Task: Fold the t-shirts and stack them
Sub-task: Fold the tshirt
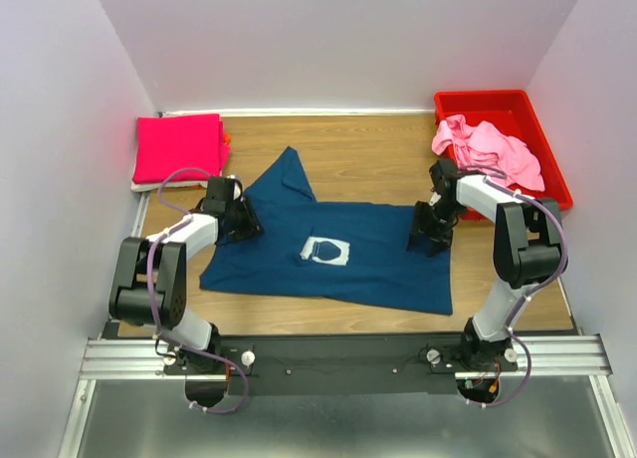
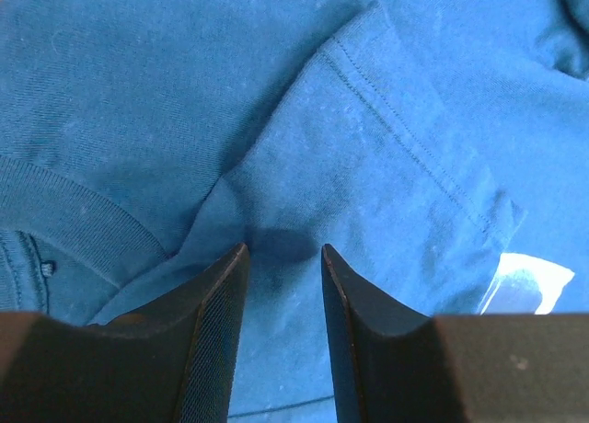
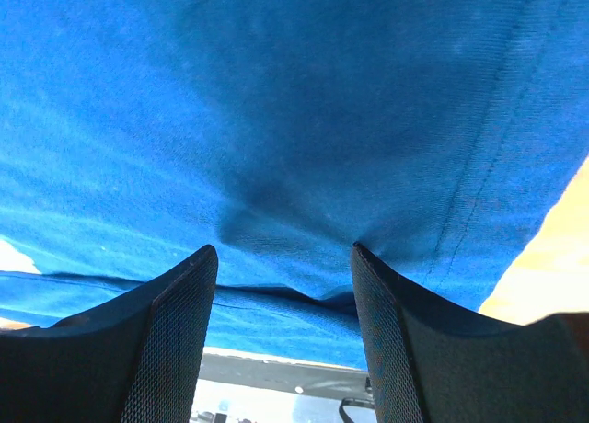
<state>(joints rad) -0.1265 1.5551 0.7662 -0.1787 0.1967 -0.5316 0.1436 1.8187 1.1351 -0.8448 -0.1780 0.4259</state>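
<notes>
**Two grippers get ready to fold the blue shirt**

The navy blue t-shirt [image 1: 378, 264] lies spread out on the bench [image 1: 368, 149], right under both grippers. The left gripper [image 1: 242, 219] sits by the collar and sleeve. The right gripper [image 1: 430, 234] sits at the far hem. Both have their jaws apart, with cloth bunching up in the gap. I think they want to pinch it and fold it over.

The magenta t-shirt [image 1: 177, 147] lies folded beyond the left gripper. The pink t-shirt [image 1: 488, 149] is crumpled in the red bin [image 1: 518, 105], just behind the right gripper.

The white print [image 1: 326, 250] has no words I can read.

Navy tee [image 1: 368, 264] flat; pink [image 1: 488, 147] crumpled; magenta [image 1: 177, 147] folded
</notes>
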